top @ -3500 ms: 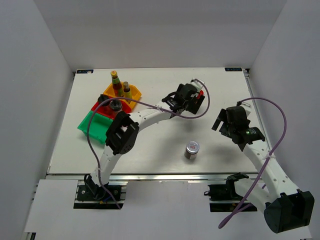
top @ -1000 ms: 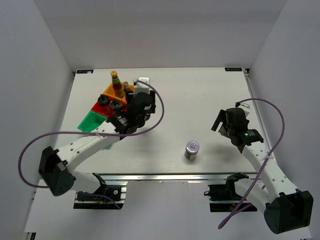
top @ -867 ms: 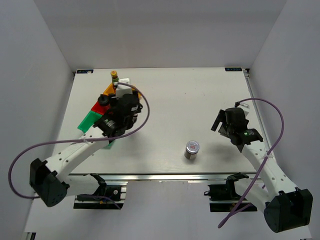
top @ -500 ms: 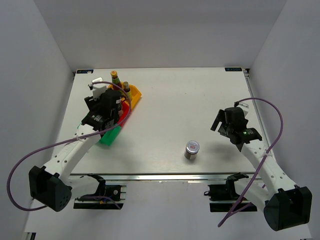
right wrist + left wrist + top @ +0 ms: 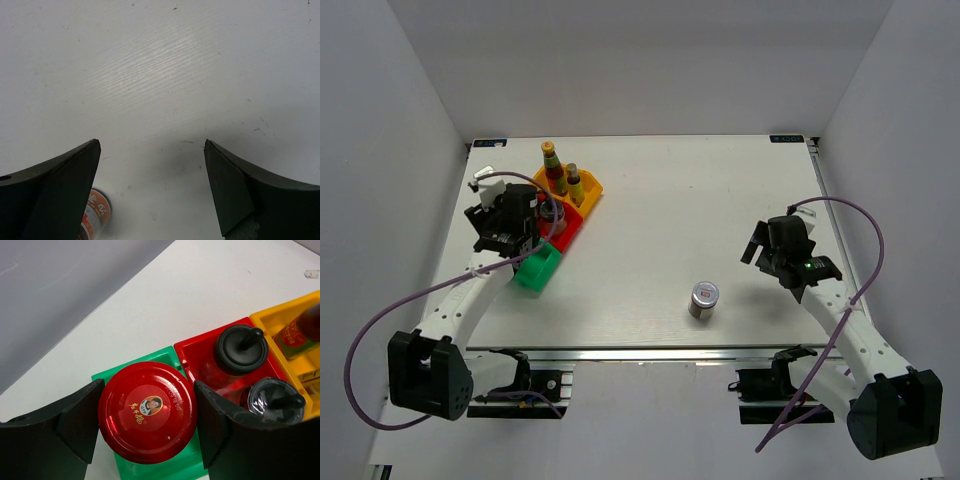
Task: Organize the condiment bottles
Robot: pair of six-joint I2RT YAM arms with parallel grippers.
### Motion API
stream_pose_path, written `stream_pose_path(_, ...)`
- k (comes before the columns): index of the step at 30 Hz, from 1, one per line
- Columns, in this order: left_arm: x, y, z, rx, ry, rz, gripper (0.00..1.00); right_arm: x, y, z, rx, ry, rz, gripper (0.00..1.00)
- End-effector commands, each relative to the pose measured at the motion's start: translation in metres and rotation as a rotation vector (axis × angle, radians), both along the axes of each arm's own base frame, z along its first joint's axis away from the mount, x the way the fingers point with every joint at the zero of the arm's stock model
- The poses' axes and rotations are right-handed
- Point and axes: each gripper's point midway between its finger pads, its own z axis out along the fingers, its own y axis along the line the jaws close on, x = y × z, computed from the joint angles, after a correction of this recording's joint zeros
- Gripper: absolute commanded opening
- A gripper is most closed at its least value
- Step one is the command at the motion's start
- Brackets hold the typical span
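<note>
White table between grey walls. At left, over the green plastic tray: round red-capped dark jar, clenched by the left gripper. Beside it, black-capped shakers in the red tray. At right, right gripper spread wide; near centre, small silver-lidded jar, upright.

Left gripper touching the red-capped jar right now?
Touching. In the left wrist view, both fingers of the left gripper sit flush against the lid of the red-capped jar, with no gap on either side.
</note>
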Motion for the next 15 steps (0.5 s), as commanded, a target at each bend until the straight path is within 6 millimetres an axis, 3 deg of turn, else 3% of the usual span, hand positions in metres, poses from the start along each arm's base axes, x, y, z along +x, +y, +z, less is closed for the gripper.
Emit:
stream_pose_path(1,0.018,0.011,0.034,-0.016,-0.188,0.054,0.00,0.005,-0.004,0.002,-0.018,-0.022,-0.012,0.89)
stream_pose_path(6,0.021,0.035,0.020,-0.021,-0.172,0.133,0.00,0.005,-0.005,-0.001,-0.022,-0.016,-0.013,0.89)
stream_pose_path(15,0.032,0.034,-0.022,-0.062,-0.153,0.133,0.00,0.004,-0.006,-0.001,-0.026,-0.017,-0.015,0.89)
